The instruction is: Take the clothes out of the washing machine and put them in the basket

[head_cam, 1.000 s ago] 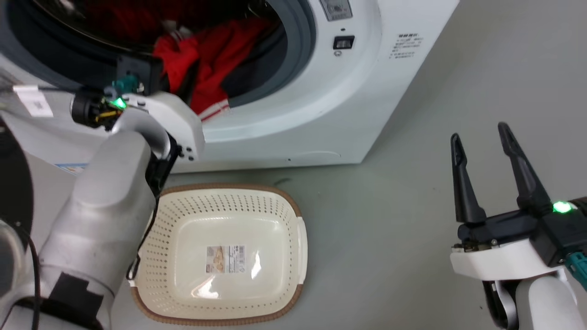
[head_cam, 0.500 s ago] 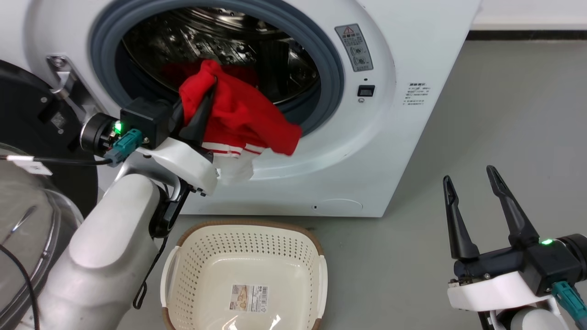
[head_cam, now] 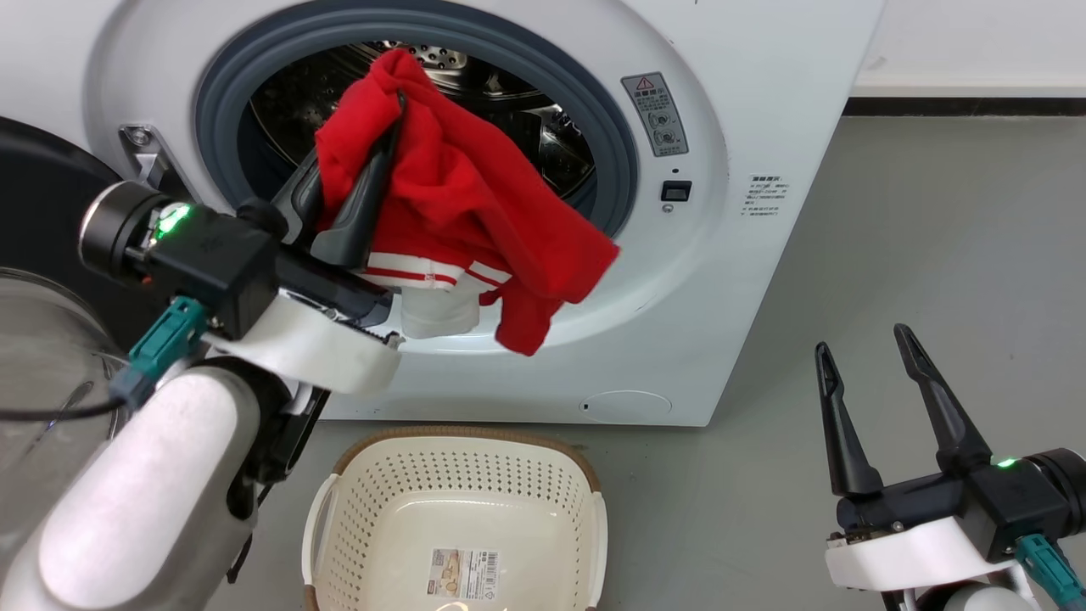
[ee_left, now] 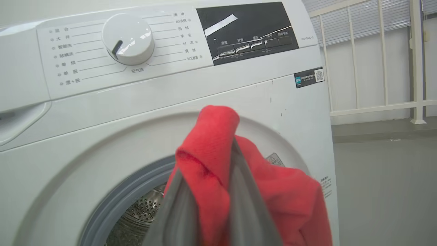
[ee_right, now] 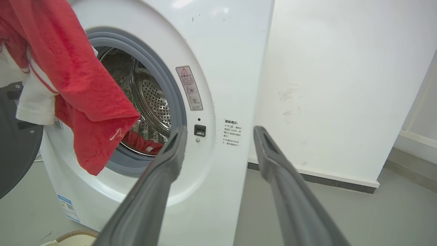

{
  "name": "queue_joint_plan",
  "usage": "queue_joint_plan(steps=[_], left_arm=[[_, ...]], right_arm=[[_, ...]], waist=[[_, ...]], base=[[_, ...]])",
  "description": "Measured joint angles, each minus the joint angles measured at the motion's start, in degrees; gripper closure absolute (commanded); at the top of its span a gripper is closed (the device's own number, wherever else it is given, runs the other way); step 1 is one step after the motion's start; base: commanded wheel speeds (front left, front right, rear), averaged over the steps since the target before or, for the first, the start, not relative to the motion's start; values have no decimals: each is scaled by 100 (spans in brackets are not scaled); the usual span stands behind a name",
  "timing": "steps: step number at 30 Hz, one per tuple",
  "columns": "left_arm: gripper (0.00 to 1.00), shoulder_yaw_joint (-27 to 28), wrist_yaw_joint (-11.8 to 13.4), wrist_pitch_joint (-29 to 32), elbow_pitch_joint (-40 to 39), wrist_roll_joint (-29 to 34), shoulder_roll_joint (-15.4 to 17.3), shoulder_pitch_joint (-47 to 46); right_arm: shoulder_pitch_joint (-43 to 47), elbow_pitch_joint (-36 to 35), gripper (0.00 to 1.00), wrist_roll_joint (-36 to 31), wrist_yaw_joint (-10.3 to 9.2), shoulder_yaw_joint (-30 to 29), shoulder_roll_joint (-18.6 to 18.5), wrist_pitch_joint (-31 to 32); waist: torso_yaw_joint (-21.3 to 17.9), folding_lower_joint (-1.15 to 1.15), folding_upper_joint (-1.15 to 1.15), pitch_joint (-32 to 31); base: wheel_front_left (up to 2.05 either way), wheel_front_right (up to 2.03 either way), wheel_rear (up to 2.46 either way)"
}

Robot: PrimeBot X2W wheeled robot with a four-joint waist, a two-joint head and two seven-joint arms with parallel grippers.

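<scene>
Bright, even indoor light; faint shadows. Washing machine [ee_right: 232,51] top was slightly overexposed. Right pincer [ee_right: 220,129] fingers [ee_right: 150,201] blurred close-up.

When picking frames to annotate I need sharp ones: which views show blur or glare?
Head view: sharp and evenly lit, faint reflections on the door glass. Left wrist view: the near jaws and clothes look soft; glare streaks the black display. Right wrist view: near jaws blurred, washing machine behind is crisp.

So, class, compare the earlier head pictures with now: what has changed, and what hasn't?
The left gripper, shut on a red garment, has pulled it out of the drum and lifted it. The right gripper stays open and idle; the basket stays empty.
</scene>
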Motion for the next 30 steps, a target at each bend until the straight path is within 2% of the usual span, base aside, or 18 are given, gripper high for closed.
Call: queue_joint_plan(steps=[8, 14, 23, 30], left_arm=[[100, -73, 234, 268, -933, 118, 202, 367], [100, -297, 322, 310, -957, 68, 226, 913], [100, -727, 244, 125, -86, -110, 40, 1599], [100, -889, -213, -277, 1381, -447, -414, 1563]], right_arm=[[8, -10, 0, 18, 0, -13, 0, 0], [1, -52, 0, 32, 0, -31, 0, 0], [-220, -123, 0, 32, 0, -97, 0, 0], [-617, -230, 0, -27, 0, -78, -1, 0]], waist=[[-18, 0, 0, 3], [-26, 0, 0, 114], [-22, 1, 0, 567], [-30, 1, 0, 1216]], base=[[0, 0, 0], [0, 0, 0], [0, 0, 0], [0, 0, 0]])
